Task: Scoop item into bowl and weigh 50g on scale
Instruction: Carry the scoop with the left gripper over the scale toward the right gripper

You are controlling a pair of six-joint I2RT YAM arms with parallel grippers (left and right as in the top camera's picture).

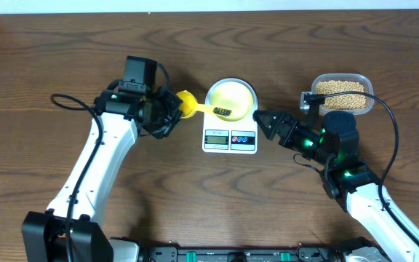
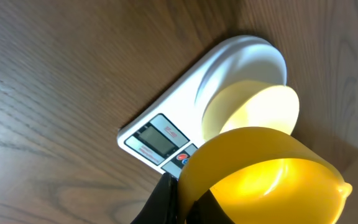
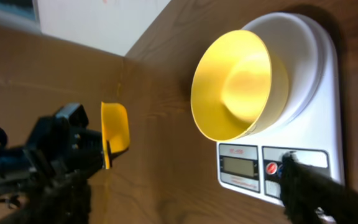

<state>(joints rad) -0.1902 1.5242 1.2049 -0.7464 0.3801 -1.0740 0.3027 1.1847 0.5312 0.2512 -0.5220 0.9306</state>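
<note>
The pale-yellow bowl (image 1: 231, 97) sits on the white scale (image 1: 230, 140) and looks empty in the right wrist view (image 3: 232, 87). My left gripper (image 1: 169, 113) is shut on a yellow scoop (image 1: 187, 103) just left of the bowl. The scoop fills the lower left wrist view (image 2: 260, 177). My right gripper (image 1: 262, 124) is open at the scale's right edge. One of its fingertips overlaps the round buttons (image 3: 277, 168) beside the display (image 3: 238, 165) in the right wrist view. The tan beans (image 1: 340, 89) lie in a clear container at the back right.
The clear plastic container (image 1: 342, 105) stands just behind my right arm. The table's far edge meets a white wall at the top. Bare wooden tabletop lies in front of the scale and to the far left.
</note>
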